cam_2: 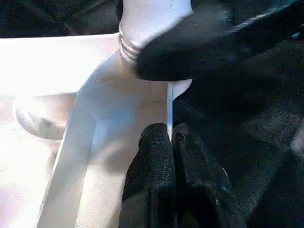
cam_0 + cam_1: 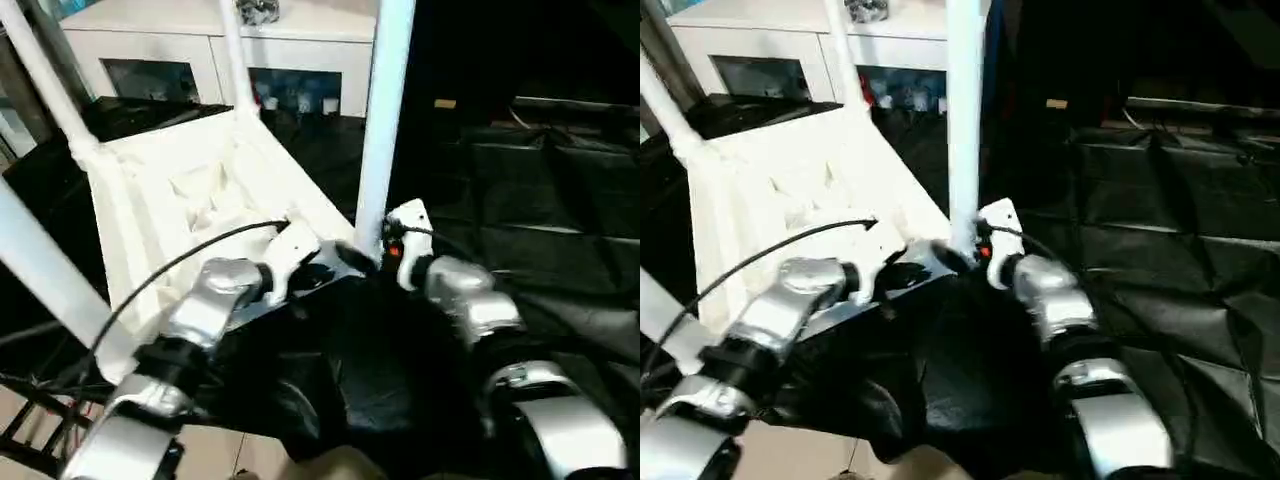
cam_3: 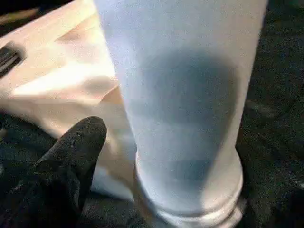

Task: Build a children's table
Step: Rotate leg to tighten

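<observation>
Left pincer (image 1: 172, 142) clenched on the upturned tabletop's (image 2: 160, 200) edge by its near corner socket; there a leg (image 2: 385, 110) stands upright, right pincer (image 3: 156, 142) spread around it. Legs look fitted; next, turning it upright needs firm grips.

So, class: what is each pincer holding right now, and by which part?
The left pincer is shut on the thin edge of the tabletop, near the corner socket. The right pincer sits beside the upright leg; a firm hold cannot be told.
</observation>
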{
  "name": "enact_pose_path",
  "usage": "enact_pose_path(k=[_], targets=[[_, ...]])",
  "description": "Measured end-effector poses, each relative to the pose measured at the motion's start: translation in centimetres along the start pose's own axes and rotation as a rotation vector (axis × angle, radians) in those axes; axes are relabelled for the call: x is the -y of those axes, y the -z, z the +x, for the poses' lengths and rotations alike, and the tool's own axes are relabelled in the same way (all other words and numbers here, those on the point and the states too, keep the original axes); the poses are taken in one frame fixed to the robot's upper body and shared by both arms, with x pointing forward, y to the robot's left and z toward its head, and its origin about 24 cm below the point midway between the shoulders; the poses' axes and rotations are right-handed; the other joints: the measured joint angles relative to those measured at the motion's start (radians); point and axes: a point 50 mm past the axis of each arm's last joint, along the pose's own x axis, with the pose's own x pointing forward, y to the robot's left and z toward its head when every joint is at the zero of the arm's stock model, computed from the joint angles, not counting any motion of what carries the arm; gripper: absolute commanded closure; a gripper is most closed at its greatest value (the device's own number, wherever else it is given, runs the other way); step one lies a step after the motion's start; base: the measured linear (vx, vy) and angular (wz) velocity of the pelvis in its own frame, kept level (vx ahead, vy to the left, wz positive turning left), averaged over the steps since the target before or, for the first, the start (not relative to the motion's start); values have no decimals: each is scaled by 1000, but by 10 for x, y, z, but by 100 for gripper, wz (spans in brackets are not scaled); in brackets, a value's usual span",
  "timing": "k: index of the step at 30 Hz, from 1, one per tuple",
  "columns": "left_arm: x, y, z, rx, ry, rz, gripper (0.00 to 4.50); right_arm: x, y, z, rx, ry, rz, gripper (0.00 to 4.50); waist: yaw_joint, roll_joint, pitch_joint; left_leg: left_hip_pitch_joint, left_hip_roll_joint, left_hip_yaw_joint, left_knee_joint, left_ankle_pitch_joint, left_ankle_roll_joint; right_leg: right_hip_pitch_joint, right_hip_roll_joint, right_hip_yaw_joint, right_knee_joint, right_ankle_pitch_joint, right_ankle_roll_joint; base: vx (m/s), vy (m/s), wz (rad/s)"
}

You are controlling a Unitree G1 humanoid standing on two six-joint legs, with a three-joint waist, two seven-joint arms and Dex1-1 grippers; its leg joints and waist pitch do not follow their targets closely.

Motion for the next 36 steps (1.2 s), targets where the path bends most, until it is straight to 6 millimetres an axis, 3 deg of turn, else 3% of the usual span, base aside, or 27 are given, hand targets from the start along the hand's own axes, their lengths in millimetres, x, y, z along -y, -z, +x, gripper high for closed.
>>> enact_pose_path(k=[7, 12, 19, 36], targets=[[2, 10, -21, 2, 157, 24, 450, -2, 2, -21, -78, -263, -111, 8, 10, 1, 1, -1, 1, 0, 0, 0, 0, -1, 0, 0, -1, 0, 0, 0, 0, 0], [11, 13, -27, 3, 265, 52, 450, -9, 1, -24, -114, -398, -150, 8, 29, 2, 1, -1, 1, 0, 1, 0, 0, 0, 0, 0, 0, 0, 0, 0, 0, 0], [13, 16, -35, -7, 316, 59, 450, -11, 2, -28, -130, -461, -159, 8, 30, 2, 1, -1, 1, 0, 1, 0, 0, 0, -1, 0, 0, 0, 0, 0, 0, 0], [17, 18, -37, -4, 335, 59, 450, -16, 8, -29, -117, -472, -123, 157, 30, 2, 1, -1, 1, 0, 1, 0, 0, 0, -1, 0, 0, 0, 0, 0, 0, 0]])
